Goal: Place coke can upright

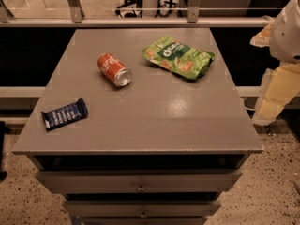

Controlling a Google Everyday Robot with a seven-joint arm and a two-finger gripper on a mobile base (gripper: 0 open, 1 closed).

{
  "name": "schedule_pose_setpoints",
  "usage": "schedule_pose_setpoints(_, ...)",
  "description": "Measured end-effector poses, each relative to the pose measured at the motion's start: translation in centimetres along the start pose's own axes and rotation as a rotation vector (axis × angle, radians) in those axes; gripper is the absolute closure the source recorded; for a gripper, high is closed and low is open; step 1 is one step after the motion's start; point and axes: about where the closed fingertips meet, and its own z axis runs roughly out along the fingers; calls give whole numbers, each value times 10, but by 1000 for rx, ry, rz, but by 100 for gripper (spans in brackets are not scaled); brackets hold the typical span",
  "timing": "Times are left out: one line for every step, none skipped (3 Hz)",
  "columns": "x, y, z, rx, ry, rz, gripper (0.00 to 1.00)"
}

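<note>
**Grey cabinet top (140,121): coke can (114,69) on its side**

The coke can lies toward the back left, with a green bag (179,56) near it on the right. The gripper (277,93) hangs beyond the right edge, well apart from the can; it is open.

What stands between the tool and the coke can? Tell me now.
The tool hangs beyond the table's right edge. The green snack bag lies partly between it and the coke can, slightly farther back. Nothing covers the can, which lies on its side.
</note>
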Motion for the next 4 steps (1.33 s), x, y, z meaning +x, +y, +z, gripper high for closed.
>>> schedule_pose_setpoints(-4, -2, 2, 0, -4, 3, 0)
schedule_pose_setpoints(-46, -28, 28, -3, -44, 32, 0)
schedule_pose_setpoints(-92, -53, 62, -15, -55, 103, 0)
schedule_pose_setpoints(-98, -53, 64, -17, -57, 129, 0)
